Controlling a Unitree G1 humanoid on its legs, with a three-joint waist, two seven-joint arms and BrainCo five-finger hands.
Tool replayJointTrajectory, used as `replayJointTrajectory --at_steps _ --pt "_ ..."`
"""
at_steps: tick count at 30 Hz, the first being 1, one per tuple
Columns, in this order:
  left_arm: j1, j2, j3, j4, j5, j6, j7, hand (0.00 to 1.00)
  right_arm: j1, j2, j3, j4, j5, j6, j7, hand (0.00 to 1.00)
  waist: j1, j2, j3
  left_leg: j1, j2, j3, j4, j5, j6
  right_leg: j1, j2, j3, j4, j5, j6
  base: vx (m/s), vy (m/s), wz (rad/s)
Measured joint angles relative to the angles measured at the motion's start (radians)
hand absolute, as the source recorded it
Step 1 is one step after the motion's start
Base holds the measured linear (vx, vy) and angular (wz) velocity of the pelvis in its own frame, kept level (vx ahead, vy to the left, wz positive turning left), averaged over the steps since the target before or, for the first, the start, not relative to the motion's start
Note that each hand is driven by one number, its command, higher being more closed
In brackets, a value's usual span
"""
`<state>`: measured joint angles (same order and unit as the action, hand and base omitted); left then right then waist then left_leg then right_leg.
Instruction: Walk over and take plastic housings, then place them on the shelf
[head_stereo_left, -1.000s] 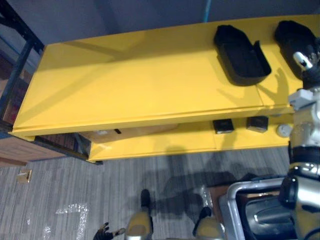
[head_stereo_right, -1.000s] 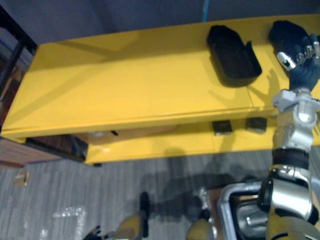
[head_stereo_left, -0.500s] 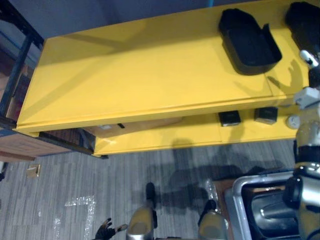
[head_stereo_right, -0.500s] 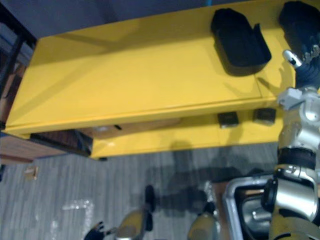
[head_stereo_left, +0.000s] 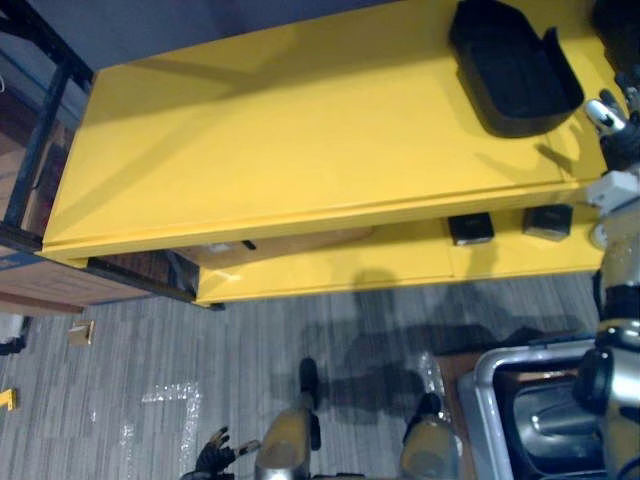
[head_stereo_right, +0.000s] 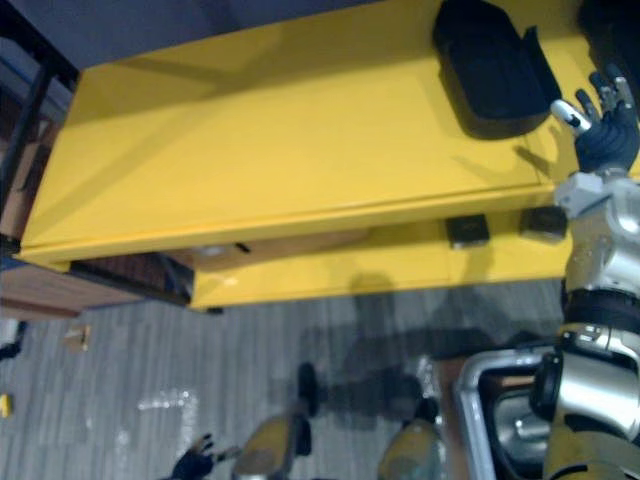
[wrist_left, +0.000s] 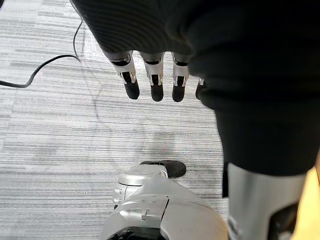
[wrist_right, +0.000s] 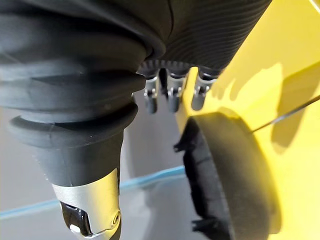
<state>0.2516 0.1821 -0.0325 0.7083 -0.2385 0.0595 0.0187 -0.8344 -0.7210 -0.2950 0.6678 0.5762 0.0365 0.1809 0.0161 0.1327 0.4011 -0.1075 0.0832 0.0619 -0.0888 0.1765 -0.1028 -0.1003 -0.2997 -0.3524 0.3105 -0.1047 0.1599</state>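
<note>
Shifted since one second ago: the whole view has slid, the camera having moved; measured against the shelf, the right hand (head_stereo_right: 603, 135) has drawn back from the second housing toward the top board's front edge

1. Shelf (head_stereo_left: 300, 130): yellow; broad top board, with a lower board (head_stereo_left: 380, 275) showing beneath its front edge.
2. First housing (head_stereo_left: 512, 65): black plastic, tray-shaped, lying open side up on the top board toward its right end.
3. Second housing (head_stereo_right: 608, 25): black, on the top board right of the first and apart from it; cut off by the view's edge.
4. Right hand: raised over the top board's front right part, near the first housing and clear of it; fingers (wrist_right: 172, 97) straight and spread, holding nothing. A black housing lies past them on the yellow board; which of the two cannot be told.
5. Left hand (head_stereo_left: 215, 462): low above the floor; fingers (wrist_left: 156, 80) straight, empty.
6. Small black box (head_stereo_left: 470, 228) and second small box (head_stereo_left: 548, 220): side by side on the lower board, apart.
7. Silver bin (head_stereo_left: 530, 385): lower right, partly behind the right arm.
8. Floor (head_stereo_left: 150, 380): grey, striped
</note>
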Motion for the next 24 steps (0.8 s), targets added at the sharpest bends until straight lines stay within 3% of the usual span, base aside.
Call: replayJointTrajectory --at_steps 4,15,24 --pt "-0.009 0.002 -0.035 -0.003 -0.025 -0.009 0.000 0.00 -0.049 -0.016 0.003 0.026 -0.001 0.011 -0.039 0.00 0.001 0.029 0.013 -0.007 0.000 -0.001 0.000 0.002 0.000 -0.010 -0.001 0.001 0.008 -0.002 0.000 0.00 0.000 0.00" --pt "-0.017 0.006 -0.072 -0.031 -0.040 -0.015 0.001 0.00 -0.091 -0.040 0.003 0.090 -0.001 0.010 -0.048 0.00 0.004 0.041 0.018 -0.032 -0.001 -0.008 0.000 0.014 -0.003 -0.049 -0.006 0.006 0.043 -0.015 -0.007 -0.01 -0.001 0.01" --pt "-0.017 0.007 -0.086 -0.034 -0.040 -0.014 0.001 0.00 -0.124 -0.058 0.047 0.134 -0.001 0.009 0.041 0.00 0.005 0.044 0.019 -0.037 -0.002 -0.013 0.001 0.017 -0.004 -0.058 -0.008 0.008 0.052 -0.021 -0.008 -0.01 -0.002 0.00"
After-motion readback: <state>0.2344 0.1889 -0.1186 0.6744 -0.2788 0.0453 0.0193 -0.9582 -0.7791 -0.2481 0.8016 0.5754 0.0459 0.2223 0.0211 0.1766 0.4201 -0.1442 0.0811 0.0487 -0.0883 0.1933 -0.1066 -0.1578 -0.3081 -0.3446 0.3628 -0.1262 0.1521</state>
